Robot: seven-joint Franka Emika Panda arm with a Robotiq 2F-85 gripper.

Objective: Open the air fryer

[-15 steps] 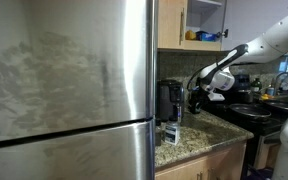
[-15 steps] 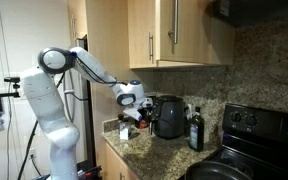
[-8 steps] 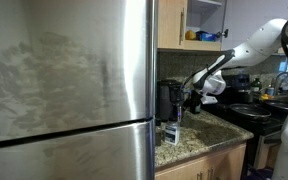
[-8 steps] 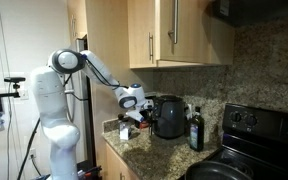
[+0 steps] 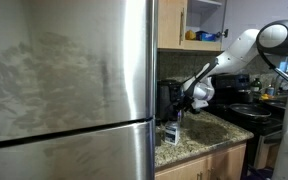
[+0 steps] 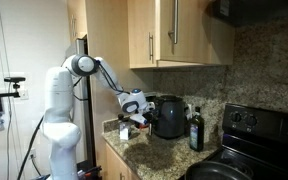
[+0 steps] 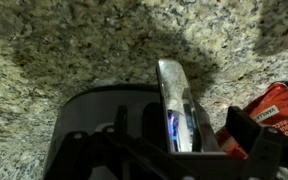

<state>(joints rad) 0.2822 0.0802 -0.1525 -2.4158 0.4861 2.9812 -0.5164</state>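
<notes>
The gripper [image 6: 134,113] has its fingers [image 7: 249,135] spread wide. The air fryer [image 6: 167,116] sits just ahead of them, with its shiny handle [image 7: 174,105] between them. If they close crooked, they could slip off or bump the red packet [image 7: 276,105] beside one finger.

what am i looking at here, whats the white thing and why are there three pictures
The white thing is a robot arm with a claw-like gripper at its tip, steered by a person. Two pictures come from cameras standing in the kitchen. The third comes from a camera on the arm's wrist, looking at the speckled stone counter. On that counter stand a black air fryer, which the arm should open, and a dark bottle. The gripper is close to the air fryer; it is open and not holding anything.
</notes>
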